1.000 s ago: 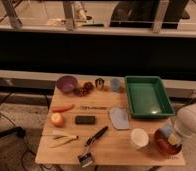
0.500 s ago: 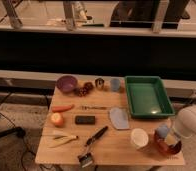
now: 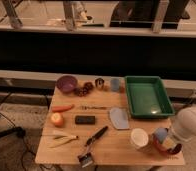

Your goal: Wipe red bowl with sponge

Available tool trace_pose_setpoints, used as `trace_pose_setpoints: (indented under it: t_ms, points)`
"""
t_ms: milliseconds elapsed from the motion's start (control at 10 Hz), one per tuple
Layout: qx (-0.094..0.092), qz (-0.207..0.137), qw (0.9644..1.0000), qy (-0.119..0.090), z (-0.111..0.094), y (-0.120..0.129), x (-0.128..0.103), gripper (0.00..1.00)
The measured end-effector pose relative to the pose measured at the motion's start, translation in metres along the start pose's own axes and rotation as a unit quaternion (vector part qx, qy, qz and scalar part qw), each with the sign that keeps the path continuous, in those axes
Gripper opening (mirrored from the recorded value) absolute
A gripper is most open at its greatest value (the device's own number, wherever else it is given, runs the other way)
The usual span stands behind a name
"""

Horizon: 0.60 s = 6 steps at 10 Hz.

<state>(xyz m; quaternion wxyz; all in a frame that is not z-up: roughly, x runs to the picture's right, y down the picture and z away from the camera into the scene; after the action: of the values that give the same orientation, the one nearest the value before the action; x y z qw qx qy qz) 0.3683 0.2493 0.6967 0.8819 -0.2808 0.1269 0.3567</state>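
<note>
The red bowl [image 3: 167,149] sits at the table's front right corner, partly covered by my white arm [image 3: 191,125]. My gripper [image 3: 164,136] reaches down into it from the right. It is shut on the light-blue sponge [image 3: 159,134], which rests against the bowl's inner left side. The fingers themselves are mostly hidden behind the arm and the sponge.
A white cup [image 3: 139,138] stands just left of the bowl. A green tray [image 3: 148,78] lies behind it and a blue-grey cloth [image 3: 119,118] at centre. Further left are a black block [image 3: 85,119], brush [image 3: 93,145], carrot [image 3: 62,107] and purple bowl [image 3: 66,83].
My arm has shifted slightly, carrying the sponge a little way across the red bowl. Everything else on the table stays put.
</note>
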Motion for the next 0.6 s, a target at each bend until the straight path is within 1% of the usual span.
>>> trace_pose_setpoints:
  t_ms: [100,300,400,600]
  points:
    - [-0.005,-0.001,0.9999,0.009,-0.002,0.005,0.002,0.01]
    - [-0.008,0.006,0.9997,0.023,-0.005,0.013,0.007,0.01]
    - [-0.002,0.018,0.9991,0.039,-0.01,0.015,0.017,0.01]
    - [0.006,0.038,0.9976,0.057,-0.015,0.012,0.03,0.01]
